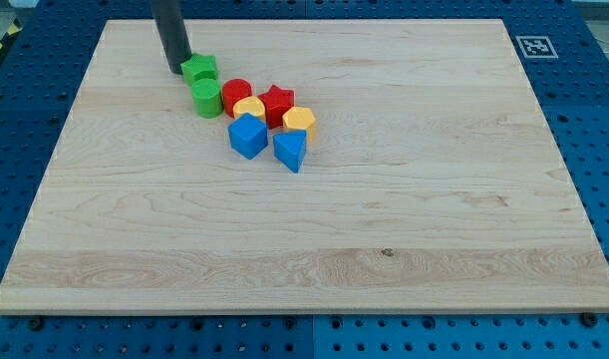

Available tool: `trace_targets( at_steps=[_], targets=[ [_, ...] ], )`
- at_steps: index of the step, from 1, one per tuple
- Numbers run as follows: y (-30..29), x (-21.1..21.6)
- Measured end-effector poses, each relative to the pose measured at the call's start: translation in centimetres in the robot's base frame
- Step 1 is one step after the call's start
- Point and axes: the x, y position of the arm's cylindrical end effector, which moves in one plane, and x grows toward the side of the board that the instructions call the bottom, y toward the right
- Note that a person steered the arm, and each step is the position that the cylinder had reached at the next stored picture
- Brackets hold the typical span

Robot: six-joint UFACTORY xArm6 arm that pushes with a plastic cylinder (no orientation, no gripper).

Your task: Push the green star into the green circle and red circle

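Camera view looks down on a pale wooden worktop [384, 219] resting on a blue perforated base [603, 140], with a small printed marker [532, 46] at the board's top right corner. All eight blocks sit in one cluster toward the view's upper left.

My tip [175, 71] stands just to the left of the green star [198, 69], touching it or very nearly so; the rod carries no fingers, so no open or closed state applies. Just below the green star, in contact or almost, is the green circle [206, 98]. To that cylinder's right sits the red circle [236, 96], close beside it.

Further to the right the pile thickens: a yellow rounded block [248, 107] leans against the red circle's lower right, a red star [276, 104] follows, then a yellow hexagon-like block [299, 121]. Below these lie a blue cube-like block [248, 136] and a blue wedge-like block [290, 151].

By count: two green, two red, two yellow, two blue. Nothing lies between the green star and the green circle.
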Motion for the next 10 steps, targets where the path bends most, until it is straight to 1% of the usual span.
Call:
trace_targets(
  at_steps=[1, 3, 4, 6, 7, 8, 9, 10],
  targets=[
    [0.0, 0.5],
    [0.3, -3.5],
    [0.4, -3.3],
    [1.1, -0.6],
    [3.5, -0.6],
    [4.3, -0.6],
    [4.5, -1.9],
    [9.0, -1.3]
  ],
)
